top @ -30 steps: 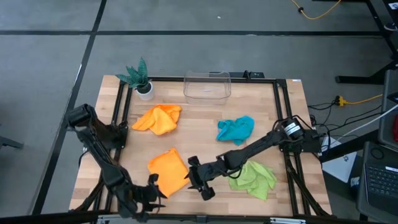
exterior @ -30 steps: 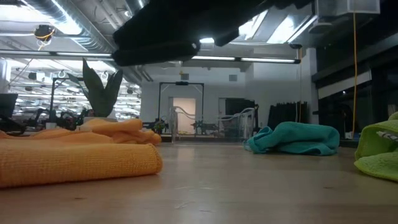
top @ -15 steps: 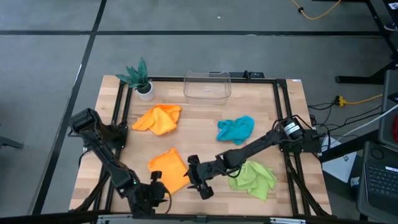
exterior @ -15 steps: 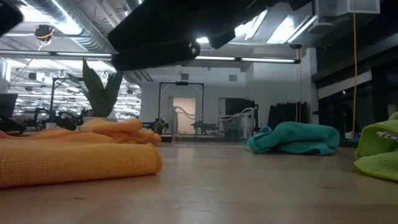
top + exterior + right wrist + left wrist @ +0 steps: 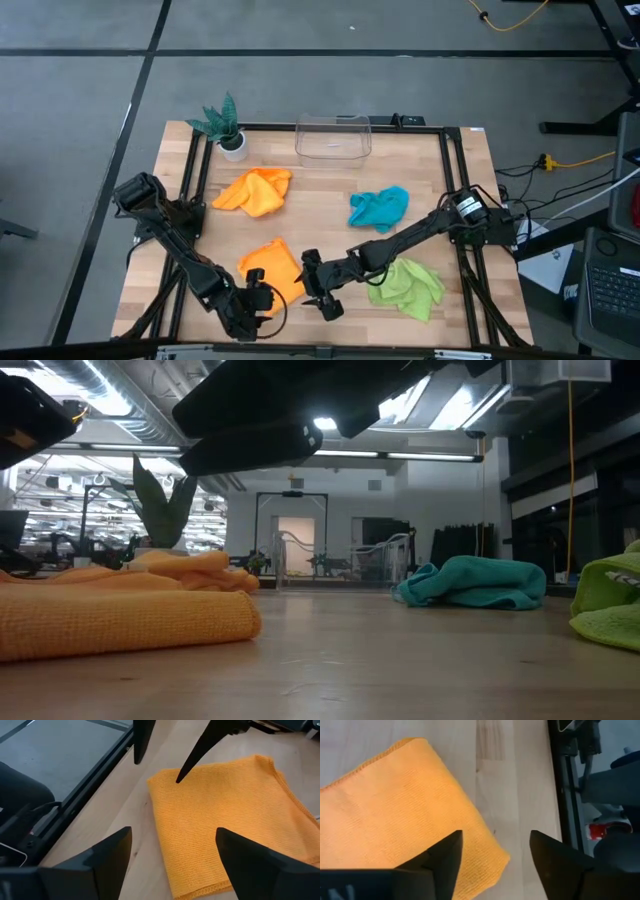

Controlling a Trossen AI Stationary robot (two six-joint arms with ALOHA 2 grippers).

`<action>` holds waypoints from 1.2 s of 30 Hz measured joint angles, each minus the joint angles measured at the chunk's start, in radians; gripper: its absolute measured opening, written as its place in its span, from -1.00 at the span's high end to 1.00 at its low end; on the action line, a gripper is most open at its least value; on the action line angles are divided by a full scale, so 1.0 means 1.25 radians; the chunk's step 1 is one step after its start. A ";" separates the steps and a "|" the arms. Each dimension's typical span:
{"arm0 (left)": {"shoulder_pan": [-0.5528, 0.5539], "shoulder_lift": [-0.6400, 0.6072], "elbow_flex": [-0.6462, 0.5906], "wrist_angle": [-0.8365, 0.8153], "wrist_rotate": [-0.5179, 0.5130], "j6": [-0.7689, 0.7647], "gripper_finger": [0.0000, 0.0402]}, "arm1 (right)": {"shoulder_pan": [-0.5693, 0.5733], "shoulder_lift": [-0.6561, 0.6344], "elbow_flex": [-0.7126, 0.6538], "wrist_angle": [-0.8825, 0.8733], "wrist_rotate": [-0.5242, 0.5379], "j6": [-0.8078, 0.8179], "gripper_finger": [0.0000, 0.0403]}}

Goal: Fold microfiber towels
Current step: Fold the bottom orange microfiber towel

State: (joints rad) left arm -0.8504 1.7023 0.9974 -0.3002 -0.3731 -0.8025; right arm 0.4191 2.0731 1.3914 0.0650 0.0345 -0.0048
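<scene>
A folded orange towel [image 5: 272,270] lies flat on the table near the front; it also shows in the left wrist view [image 5: 395,820] and the right wrist view [image 5: 225,815]. My left gripper [image 5: 257,297] is open above its near corner [image 5: 492,852]. My right gripper [image 5: 314,287] is open just right of it and above the table [image 5: 172,865]. A crumpled orange towel [image 5: 255,190], a teal towel [image 5: 379,207] and a lime towel [image 5: 408,283] lie loose on the table.
A small plant in a white pot [image 5: 224,126] stands at the far left. A clear container [image 5: 333,137] stands at the far edge. Black frame rails [image 5: 195,180] run along the table's sides. Bare wood [image 5: 320,215] lies between the towels.
My left gripper has moved from the table's near edge toward the right and a little farther in, and now stands over the folded orange towel's near corner. My right gripper and the towels have stayed in place.
</scene>
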 joint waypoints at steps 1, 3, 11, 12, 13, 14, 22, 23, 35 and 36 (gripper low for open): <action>0.000 0.000 0.000 0.001 0.000 0.000 -0.18 | 0.000 0.000 0.000 0.000 0.000 0.000 -0.44; -0.001 0.000 0.000 0.002 0.000 0.000 -0.22 | 0.000 0.000 0.000 0.000 0.000 0.000 -0.44; 0.003 0.000 0.000 0.020 -0.001 -0.015 -0.24 | 0.000 0.000 0.000 0.000 -0.001 -0.015 -0.44; 0.000 0.000 0.000 0.018 -0.002 -0.018 -0.24 | 0.000 0.000 0.000 0.000 -0.002 0.000 -0.44; -0.003 0.000 0.000 0.018 -0.006 -0.016 -0.24 | 0.000 0.000 0.000 -0.001 -0.002 0.015 -0.44; -0.007 0.000 0.000 0.017 -0.007 -0.005 -0.24 | 0.000 0.000 0.000 -0.004 -0.002 0.030 -0.44; -0.051 0.035 0.000 0.020 -0.030 0.039 -0.24 | 0.000 0.027 0.000 0.025 -0.002 -0.021 -0.43; -0.051 0.044 0.000 0.018 -0.030 0.039 -0.24 | 0.000 0.035 0.000 0.033 -0.002 -0.022 -0.43; -0.042 0.137 0.002 0.022 -0.070 0.030 -0.24 | -0.010 0.135 -0.001 0.068 -0.002 -0.061 -0.43; -0.043 0.145 0.004 0.022 -0.072 0.020 -0.24 | -0.012 0.141 -0.001 0.066 -0.005 -0.057 -0.43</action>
State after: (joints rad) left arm -0.9039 1.8831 1.0021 -0.2723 -0.4629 -0.7779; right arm 0.4035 2.2491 1.3906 0.1478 0.0287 -0.0762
